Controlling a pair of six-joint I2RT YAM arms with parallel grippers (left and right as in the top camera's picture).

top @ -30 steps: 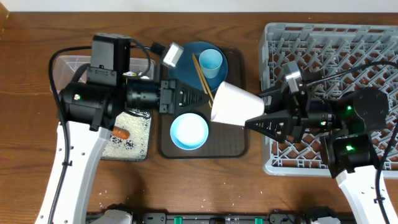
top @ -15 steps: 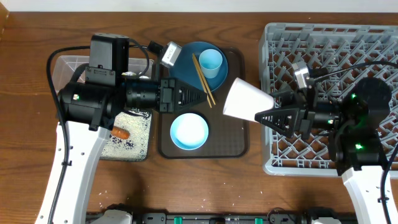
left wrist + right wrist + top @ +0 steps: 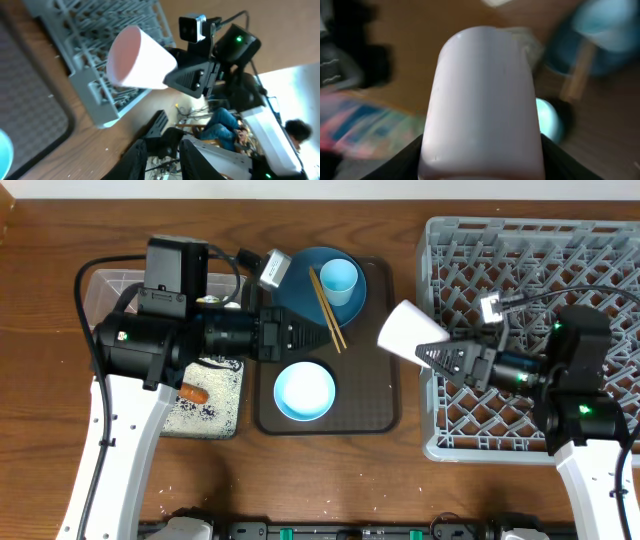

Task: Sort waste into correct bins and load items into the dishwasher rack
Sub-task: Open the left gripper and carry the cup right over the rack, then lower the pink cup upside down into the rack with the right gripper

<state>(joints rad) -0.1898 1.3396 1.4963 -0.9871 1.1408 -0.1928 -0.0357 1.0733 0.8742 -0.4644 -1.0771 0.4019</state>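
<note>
My right gripper (image 3: pixel 440 352) is shut on the pinkish-white cup (image 3: pixel 408 330). It holds the cup on its side in the air, over the left edge of the grey dishwasher rack (image 3: pixel 540 260). The cup fills the right wrist view (image 3: pixel 482 100) and also shows in the left wrist view (image 3: pixel 140 57). My left gripper (image 3: pixel 325 340) hovers slightly open and empty over the brown tray (image 3: pixel 380 410). It is between the blue plate (image 3: pixel 298 292) and the white bowl (image 3: pixel 304 392). The light blue cup (image 3: pixel 338 278) and the chopsticks (image 3: pixel 326 308) rest on the plate.
A clear tub (image 3: pixel 108 284) lies at the left, partly under my left arm. In front of the tub is a black tray (image 3: pixel 222 395) holding rice grains and the orange carrot (image 3: pixel 194 394). A few rice grains lie on the table near the front edge.
My right gripper has carried the pinkish-white cup to the right, from over the brown tray to the rack's left edge. My left arm has stayed put.
</note>
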